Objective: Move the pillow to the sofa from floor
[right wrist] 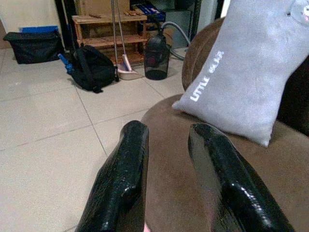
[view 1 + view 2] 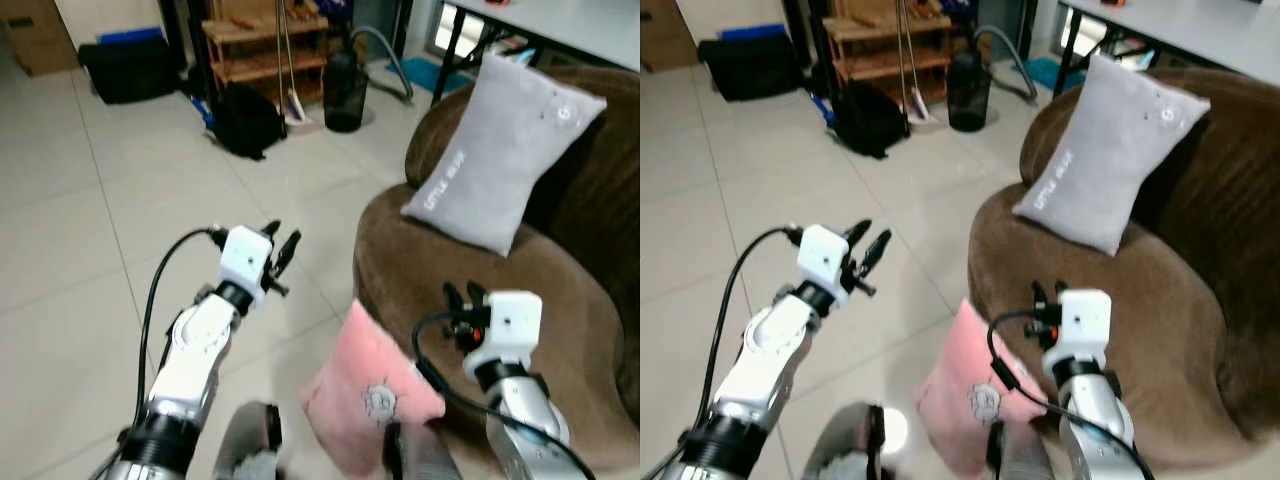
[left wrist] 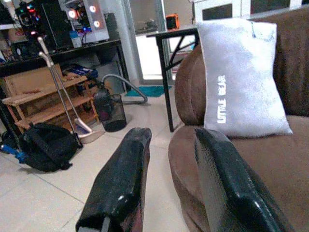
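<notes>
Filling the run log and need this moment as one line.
pink pillow: on floor against sofa front | grey pillow: on sofa | left gripper: open, raised, empty | right gripper: open, over seat, empty

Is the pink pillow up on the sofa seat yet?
No, the pink pillow stands on the floor against the sofa front, below the seat where the grey pillow rests.

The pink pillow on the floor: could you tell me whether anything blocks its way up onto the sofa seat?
Nothing visible does. The pink pillow leans against the front of the brown sofa, whose seat right above it is bare. The grey pillow sits farther back against the backrest. The right gripper hovers open over the seat edge.
</notes>
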Controlling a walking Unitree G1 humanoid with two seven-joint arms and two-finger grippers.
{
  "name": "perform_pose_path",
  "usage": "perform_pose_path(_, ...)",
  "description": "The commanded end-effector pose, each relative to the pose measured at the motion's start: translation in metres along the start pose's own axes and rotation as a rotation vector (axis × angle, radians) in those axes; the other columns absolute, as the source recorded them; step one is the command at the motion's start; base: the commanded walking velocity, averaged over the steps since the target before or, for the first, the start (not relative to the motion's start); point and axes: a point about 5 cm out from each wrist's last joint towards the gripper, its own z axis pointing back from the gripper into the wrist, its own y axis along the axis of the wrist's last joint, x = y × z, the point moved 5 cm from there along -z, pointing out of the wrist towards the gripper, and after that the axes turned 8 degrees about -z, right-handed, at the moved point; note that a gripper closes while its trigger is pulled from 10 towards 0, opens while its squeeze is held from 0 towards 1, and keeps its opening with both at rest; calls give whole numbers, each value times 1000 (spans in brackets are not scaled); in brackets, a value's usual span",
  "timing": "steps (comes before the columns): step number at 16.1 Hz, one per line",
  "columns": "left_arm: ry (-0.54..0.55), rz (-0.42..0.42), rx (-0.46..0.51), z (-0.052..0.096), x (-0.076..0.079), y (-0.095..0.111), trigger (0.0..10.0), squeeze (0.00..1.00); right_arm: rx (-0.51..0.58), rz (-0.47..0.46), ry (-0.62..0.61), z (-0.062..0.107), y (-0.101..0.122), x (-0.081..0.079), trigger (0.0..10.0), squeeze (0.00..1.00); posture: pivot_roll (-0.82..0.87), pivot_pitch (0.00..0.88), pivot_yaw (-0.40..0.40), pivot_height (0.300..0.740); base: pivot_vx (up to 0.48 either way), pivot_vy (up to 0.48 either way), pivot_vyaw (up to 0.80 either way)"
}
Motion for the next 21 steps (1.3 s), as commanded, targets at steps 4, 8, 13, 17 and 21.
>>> perform_pose_path(4,9,-6,-14,6,-1,-4,10000,0,-25,9,16,3,-4,-1,10000,0,-48,71,5,551,0,0,0)
perform_pose_path(8,21,-14,-71,18,-6,-20,10000,0,-137,30,51,-6,-32,-6,10000,0,-26,143,11,546,0,0,0)
perform_pose_path(13,35,-55,-109,31,-25,-28,10000,0,-157,34,64,-35,-45,-22,10000,0,31,230,19,546,0,0,0)
perform_pose_path(17,-22,-77,-47,29,-28,-7,10000,0,-164,-11,0,-58,-52,-17,10000,1000,91,290,16,546,0,0,0)
perform_pose_path(21,-169,-103,-24,33,-32,12,10000,0,-173,-7,-60,-84,-58,-8,10000,1000,206,329,56,546,0,0,0)
